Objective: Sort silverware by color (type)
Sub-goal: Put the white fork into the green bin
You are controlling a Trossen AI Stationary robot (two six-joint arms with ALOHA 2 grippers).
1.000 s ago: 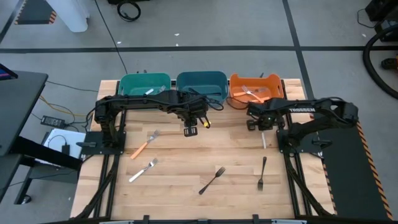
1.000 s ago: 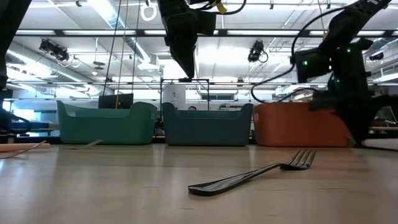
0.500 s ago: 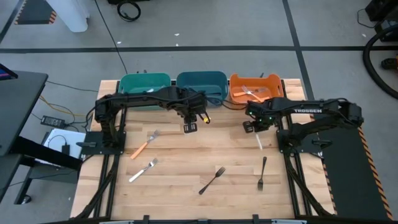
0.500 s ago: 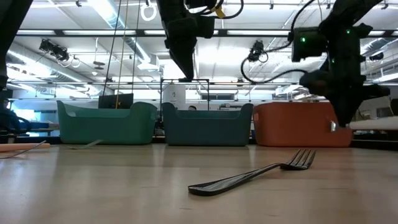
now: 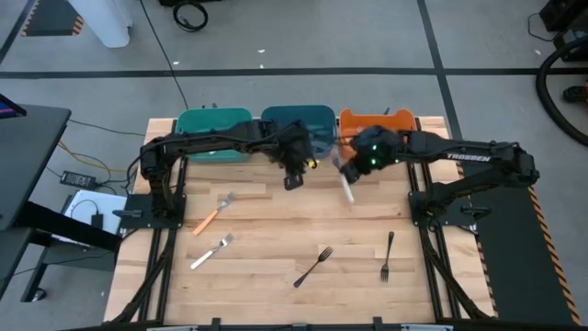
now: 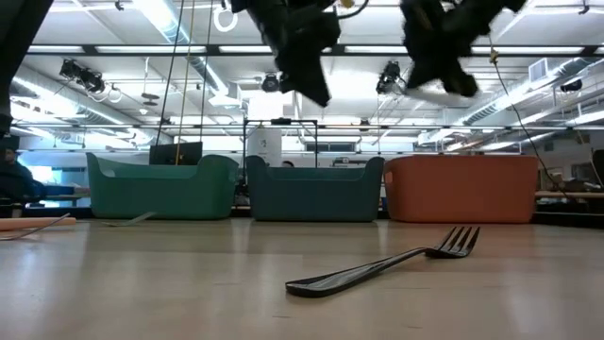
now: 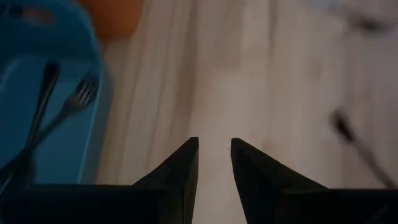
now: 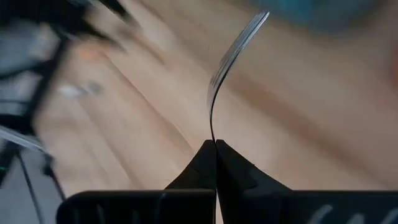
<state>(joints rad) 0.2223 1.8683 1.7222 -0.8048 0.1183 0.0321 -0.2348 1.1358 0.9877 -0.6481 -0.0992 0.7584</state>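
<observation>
From above, the right gripper [image 5: 347, 171] hangs near the desk's back edge, clamped on a white fork [image 5: 347, 190]; the left gripper [image 5: 294, 180] beside it is part-open, empty; they could collide; "TROSSEN" marks the right arm; in the right wrist view, the thin pinch could let the fork [image 8: 229, 59] slip.

A lab or workshop hall is being shown: ceiling strip lights [image 6: 170, 24], overhead rails [image 6: 189, 49], monitors [image 6: 176, 151] and floor cables [image 5: 190, 15] are being seen.
</observation>
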